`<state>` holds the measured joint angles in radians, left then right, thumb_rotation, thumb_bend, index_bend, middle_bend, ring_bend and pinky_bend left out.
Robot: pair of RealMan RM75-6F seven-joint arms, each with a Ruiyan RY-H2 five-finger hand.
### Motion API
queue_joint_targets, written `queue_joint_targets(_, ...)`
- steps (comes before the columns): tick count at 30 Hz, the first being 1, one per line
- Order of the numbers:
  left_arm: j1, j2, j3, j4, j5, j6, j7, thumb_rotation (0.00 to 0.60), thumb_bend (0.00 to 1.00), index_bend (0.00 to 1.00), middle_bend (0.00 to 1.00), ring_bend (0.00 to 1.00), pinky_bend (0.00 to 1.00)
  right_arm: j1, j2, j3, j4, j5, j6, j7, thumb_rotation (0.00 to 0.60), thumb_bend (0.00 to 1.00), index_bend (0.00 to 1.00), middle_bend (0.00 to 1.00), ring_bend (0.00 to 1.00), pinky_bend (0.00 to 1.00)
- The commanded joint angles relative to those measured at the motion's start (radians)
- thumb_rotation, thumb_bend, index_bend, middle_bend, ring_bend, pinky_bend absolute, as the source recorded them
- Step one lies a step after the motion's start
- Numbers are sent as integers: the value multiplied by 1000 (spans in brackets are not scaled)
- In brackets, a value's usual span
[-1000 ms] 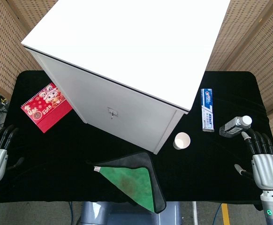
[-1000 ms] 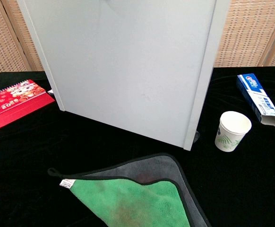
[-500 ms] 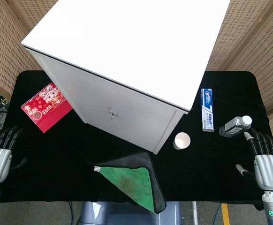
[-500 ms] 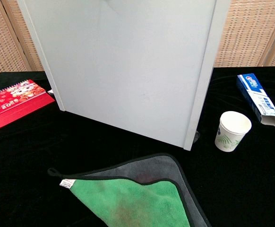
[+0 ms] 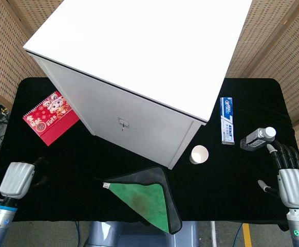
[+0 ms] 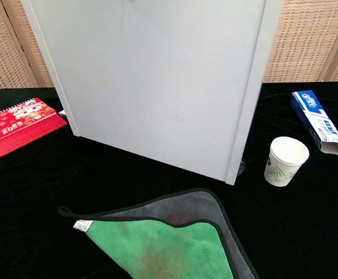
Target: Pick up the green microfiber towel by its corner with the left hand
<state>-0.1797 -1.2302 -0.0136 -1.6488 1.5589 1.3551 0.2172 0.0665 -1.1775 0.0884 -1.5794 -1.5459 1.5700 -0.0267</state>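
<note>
The green microfiber towel lies folded on the black table's near edge, green face up with a grey underside and black trim; its left corner carries a white tag. In the chest view the towel fills the lower middle, tag at its left tip. My left hand hovers over the table's near-left part, well left of that corner, holding nothing; its fingers are mostly hidden behind its back. My right hand rests at the far right with fingers spread, empty. Neither hand shows in the chest view.
A big white cabinet fills the table's middle. A red calendar lies at left. A paper cup, a toothpaste box and a small bottle sit at right. The black table ends just short of the towel's near corner.
My left hand has moved right and inward over the table, toward the towel's tagged corner. The right hand has barely shifted. The towel lies as before.
</note>
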Motion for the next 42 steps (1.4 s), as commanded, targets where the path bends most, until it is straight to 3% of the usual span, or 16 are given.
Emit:
queue_joint_targets(1,-64,-33,9,-45,-33,-116,114,600,249,450,926,849,765,-2,2,0,-2,1,1,5,600,167,5,0,0,0)
queue_joint_targets(9,-152,-134,-18,-75,-149,-259,290,600,260,412,945,865,784,-1,10,-1,-7,1,-4,22,600,167,7,0,0,0)
queue_joint_targets(20,-227,-336,-38,-20,-296,-315,501,600,257,390,954,873,788,-4,17,2,-4,-13,15,65,600,167,19,0,0,0)
queue_joint_targets(30,-284,-453,-26,30,-401,-334,652,600,258,402,954,873,788,-6,28,9,0,-7,20,106,600,168,20,0,0,0)
queue_joint_targets(42,-327,-519,-2,88,-493,-320,746,600,260,419,954,873,788,-9,19,15,27,-36,57,160,600,167,26,0,0,0)
